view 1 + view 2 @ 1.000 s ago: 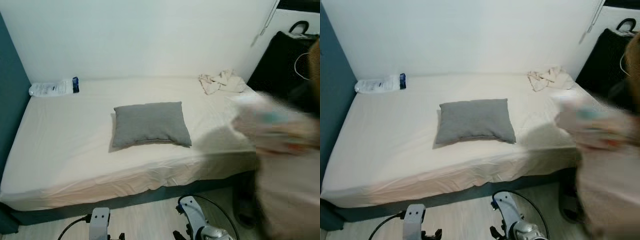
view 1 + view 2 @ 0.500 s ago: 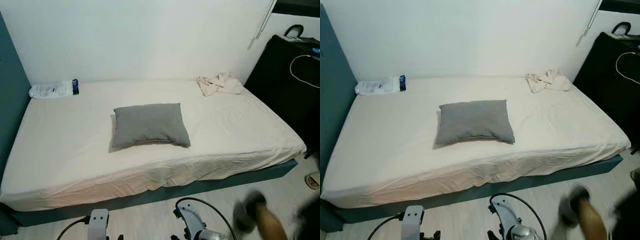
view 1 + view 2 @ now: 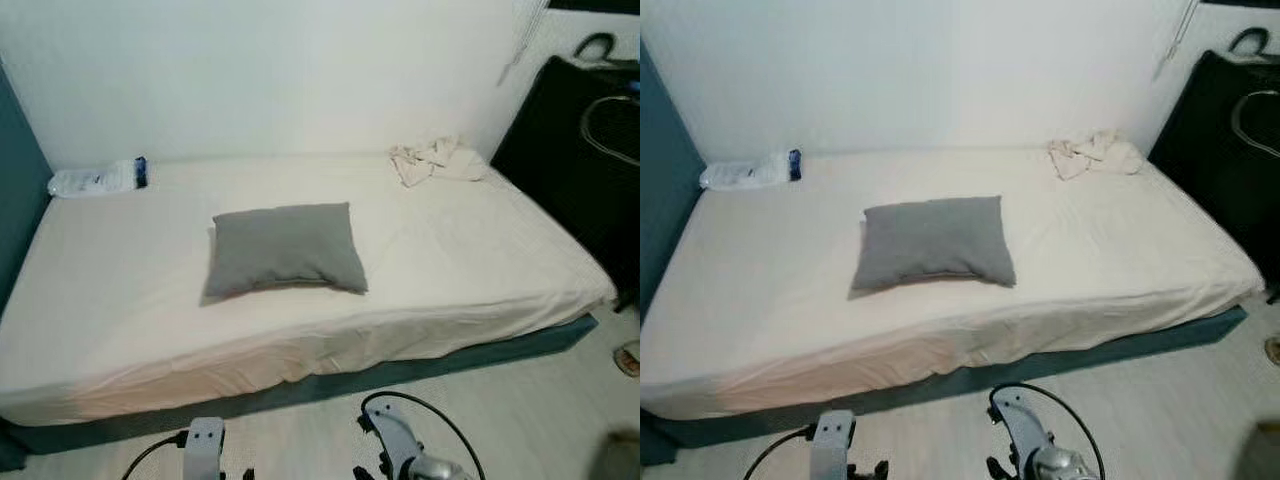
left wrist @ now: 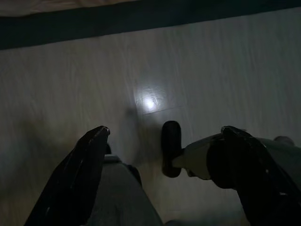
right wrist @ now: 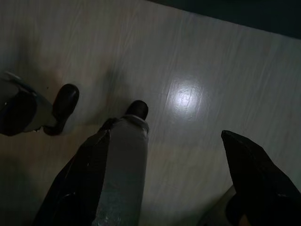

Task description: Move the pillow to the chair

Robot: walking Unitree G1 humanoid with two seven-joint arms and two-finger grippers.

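1. The left hand hangs low over the pale wooden floor, its two black fingers spread wide and holding nothing.
2. The right hand hangs the same way, fingers wide apart and empty (both arms look idle at the robot's sides).
3. The soft grey rectangular pillow lies flat at the middle of the cream-sheeted bed, untouched and well apart from both hands.
4. Judged from this, nothing is done: approaching, grasping, carrying to the chair all remain.
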